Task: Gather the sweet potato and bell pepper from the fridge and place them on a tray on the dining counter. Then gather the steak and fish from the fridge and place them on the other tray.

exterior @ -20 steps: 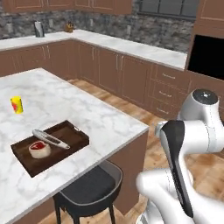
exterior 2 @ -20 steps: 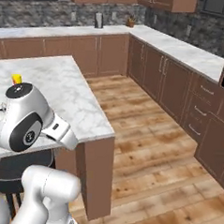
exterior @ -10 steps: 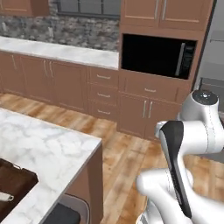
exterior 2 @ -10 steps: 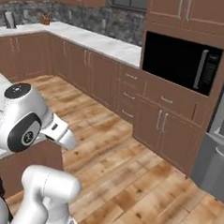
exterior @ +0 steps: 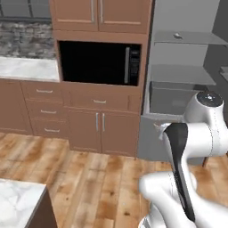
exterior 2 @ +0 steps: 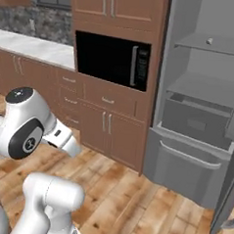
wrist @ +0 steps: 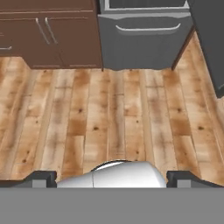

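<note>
The open fridge [exterior: 187, 84] [exterior 2: 203, 95] stands ahead to the right, with grey shelves and a drawer inside. A small grey object [exterior: 177, 35] [exterior 2: 209, 41] lies on its upper shelf; I cannot tell what it is. In the hand view my gripper [wrist: 112, 177] points down at the wooden floor, open, its fingertips [wrist: 41, 177] far apart with nothing between them. The fridge's lower drawer front [wrist: 144, 35] lies ahead of the hand.
A black microwave [exterior: 100, 62] [exterior 2: 112, 60] sits built into brown cabinets left of the fridge. The fridge door [exterior 2: 232, 145] hangs open at the far right. A corner of the marble dining counter [exterior: 18, 200] shows at the lower left. Wooden floor [wrist: 113, 113] lies between.
The whole picture has swung: the base has turned away from the dining counter and its tray, past the microwave wall, and now faces the open fridge. The arm's pose looks unchanged.
</note>
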You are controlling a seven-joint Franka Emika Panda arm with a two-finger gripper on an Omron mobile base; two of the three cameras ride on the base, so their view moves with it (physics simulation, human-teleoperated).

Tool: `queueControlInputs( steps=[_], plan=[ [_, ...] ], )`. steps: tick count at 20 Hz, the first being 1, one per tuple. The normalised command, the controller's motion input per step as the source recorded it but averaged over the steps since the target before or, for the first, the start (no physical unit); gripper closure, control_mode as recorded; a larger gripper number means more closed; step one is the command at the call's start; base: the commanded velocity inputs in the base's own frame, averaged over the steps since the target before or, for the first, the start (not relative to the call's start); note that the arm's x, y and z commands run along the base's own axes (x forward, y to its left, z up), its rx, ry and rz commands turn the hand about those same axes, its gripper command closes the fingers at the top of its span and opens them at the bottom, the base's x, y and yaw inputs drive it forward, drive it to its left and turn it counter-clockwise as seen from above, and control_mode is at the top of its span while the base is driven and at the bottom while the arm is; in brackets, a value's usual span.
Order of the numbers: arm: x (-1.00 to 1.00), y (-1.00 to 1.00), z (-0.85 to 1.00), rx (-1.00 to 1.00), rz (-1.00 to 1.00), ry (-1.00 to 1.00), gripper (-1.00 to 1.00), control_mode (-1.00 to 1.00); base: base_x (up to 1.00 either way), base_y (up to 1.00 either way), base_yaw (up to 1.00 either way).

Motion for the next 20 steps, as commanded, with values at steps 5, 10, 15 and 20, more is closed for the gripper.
queueControlInputs(
  steps=[5, 10, 15, 20],
  plan=[
    [0.0, 0.0, 0.0, 0.0, 0.0, 0.0, -1.0, 1.0, 0.76, -0.46, -0.35],
    [0.0, 0.0, 0.0, 0.0, 0.0, 0.0, -1.0, 1.0, 0.84, -0.45, -0.24],
    [0.0, 0.0, 0.0, 0.0, 0.0, 0.0, -1.0, 1.0, 0.77, -0.51, -0.18],
    [0.0, 0.0, 0.0, 0.0, 0.0, 0.0, -1.0, 1.0, 0.71, -0.49, -0.18]
  ],
)
